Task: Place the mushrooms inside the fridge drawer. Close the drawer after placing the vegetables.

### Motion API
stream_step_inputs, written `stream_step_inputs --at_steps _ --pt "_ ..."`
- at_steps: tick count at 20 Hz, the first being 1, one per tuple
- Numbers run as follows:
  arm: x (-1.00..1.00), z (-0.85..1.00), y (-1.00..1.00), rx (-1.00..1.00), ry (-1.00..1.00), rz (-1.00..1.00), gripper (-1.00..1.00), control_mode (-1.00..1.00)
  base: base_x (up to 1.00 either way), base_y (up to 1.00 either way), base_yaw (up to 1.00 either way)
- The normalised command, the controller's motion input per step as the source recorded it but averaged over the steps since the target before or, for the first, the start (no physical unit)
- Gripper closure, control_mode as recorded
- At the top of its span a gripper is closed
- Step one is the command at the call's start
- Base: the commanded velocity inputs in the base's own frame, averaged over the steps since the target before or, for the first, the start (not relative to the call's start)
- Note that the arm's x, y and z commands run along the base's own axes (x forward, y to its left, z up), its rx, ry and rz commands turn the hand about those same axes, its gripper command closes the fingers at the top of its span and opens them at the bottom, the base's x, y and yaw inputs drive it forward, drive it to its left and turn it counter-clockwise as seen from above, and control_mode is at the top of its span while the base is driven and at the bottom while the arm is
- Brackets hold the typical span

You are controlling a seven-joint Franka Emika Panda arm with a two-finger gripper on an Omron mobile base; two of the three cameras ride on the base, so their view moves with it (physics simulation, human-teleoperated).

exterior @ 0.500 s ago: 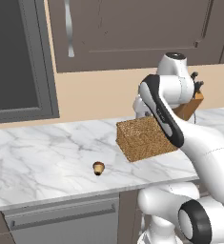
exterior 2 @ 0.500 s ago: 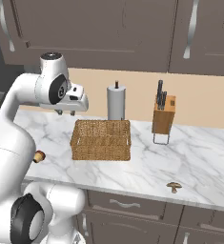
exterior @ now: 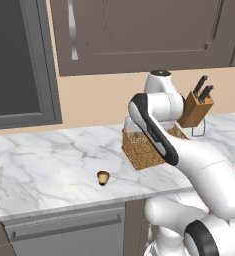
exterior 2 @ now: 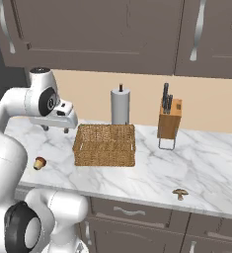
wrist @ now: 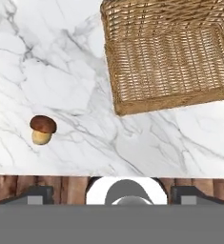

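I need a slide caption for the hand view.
A brown-capped mushroom lies on the marble counter beside a wicker basket.

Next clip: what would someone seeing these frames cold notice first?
Probably the white arm, rearing over the marble counter with its open gripper hanging above the left end. Next, the wicker basket mid-counter, in front of the paper towel roll and left of the knife block. Last, two small mushrooms: one left of the basket near the front edge, another far right at the front edge.
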Motion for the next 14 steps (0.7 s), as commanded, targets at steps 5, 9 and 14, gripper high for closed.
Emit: stream_step_inputs --at_steps 5,9,14 --pt "0.04 -0.92 0.88 0.01 0.0 -0.31 -1.0 -1.0 0.0 0.0 0.0" --pt "0.11 -0.9 0.69 0.03 0.0 -0.3 -1.0 -1.0 0.0 0.0 0.0" --pt "0.09 -0.51 0.23 -0.01 0.04 -0.07 -1.0 -1.0 0.0 0.0 0.0"
